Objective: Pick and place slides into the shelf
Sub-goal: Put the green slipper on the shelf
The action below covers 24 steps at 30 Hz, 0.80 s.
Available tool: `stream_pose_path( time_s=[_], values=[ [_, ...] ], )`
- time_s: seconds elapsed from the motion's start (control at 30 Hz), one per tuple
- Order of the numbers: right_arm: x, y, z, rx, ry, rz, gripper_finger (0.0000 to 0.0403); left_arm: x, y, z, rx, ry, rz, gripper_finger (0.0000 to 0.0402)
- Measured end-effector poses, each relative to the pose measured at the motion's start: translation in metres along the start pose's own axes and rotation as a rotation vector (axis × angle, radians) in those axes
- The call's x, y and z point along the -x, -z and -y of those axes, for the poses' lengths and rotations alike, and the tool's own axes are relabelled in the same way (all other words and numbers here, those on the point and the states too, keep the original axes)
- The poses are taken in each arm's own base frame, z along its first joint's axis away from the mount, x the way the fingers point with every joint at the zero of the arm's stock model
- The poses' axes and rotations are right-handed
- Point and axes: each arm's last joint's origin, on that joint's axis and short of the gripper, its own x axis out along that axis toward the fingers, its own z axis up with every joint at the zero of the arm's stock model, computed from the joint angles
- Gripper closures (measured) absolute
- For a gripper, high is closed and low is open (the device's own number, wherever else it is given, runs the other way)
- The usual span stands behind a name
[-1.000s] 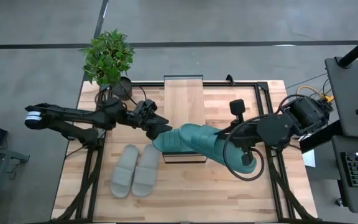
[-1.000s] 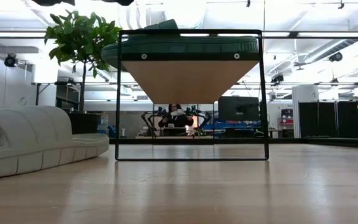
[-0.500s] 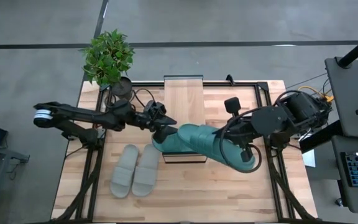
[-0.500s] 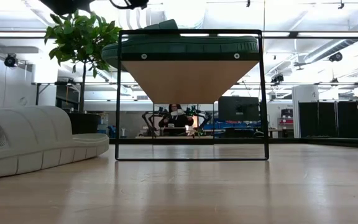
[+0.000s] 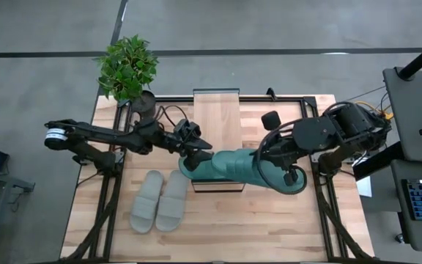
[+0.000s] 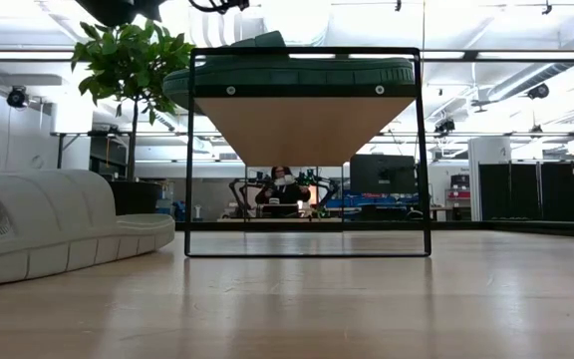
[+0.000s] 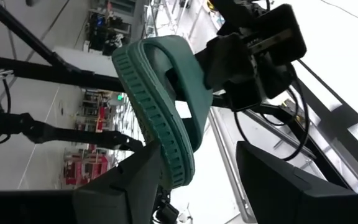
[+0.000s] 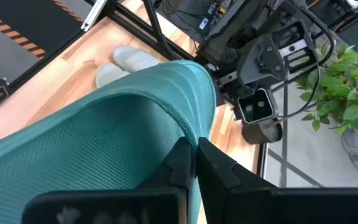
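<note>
One teal slide (image 6: 287, 72) lies sole-down on the shelf (image 5: 216, 117). A second teal slide (image 5: 266, 172) is in the air above the shelf's near end, with my right gripper (image 8: 191, 158) shut on it. My left gripper (image 7: 191, 186) reaches in from the table's left and is open. One end of the raised slide (image 7: 166, 143) stands between its fingers, close against one finger (image 7: 129, 186). The grey pair (image 5: 160, 202) rests sole-down on the table at the near left. My right gripper pinches the edge of the raised slide's strap (image 8: 180, 121) between its two shut fingers. It comes slanting down from the table's right. The slide is lifted clear, lying lengthwise across the table with one end toward my left gripper. Whether my left gripper touches the slide's end, I cannot tell.
A potted plant (image 5: 128, 66) stands at the table's far left corner, just behind my left arm. The grey pair (image 6: 58, 224) fills the near left. Bare tabletop (image 5: 218, 227) stretches along the near edge.
My left gripper has gone toward the table's right, up to the raised slide's end, and has rolled somewhat. My right gripper has swung the slide a little toward the far edge. The slide on the shelf and the grey pair have stayed put.
</note>
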Motion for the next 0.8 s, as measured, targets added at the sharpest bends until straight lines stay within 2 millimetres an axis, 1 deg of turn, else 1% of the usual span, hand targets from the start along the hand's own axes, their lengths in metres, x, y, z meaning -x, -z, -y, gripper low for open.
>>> stream_pose_path(
  time_s=[0.57,0.8],
  values=[
    [0.000,0.001,0.001,0.002,0.002,-0.006,0.0394,-0.001,-0.002,-0.007,0.008,-0.035,-0.024,0.0206],
    [0.004,0.001,0.003,-0.003,0.010,-0.010,0.0394,0.000,-0.004,-0.011,0.024,-0.072,-0.012,0.0206]
  ],
)
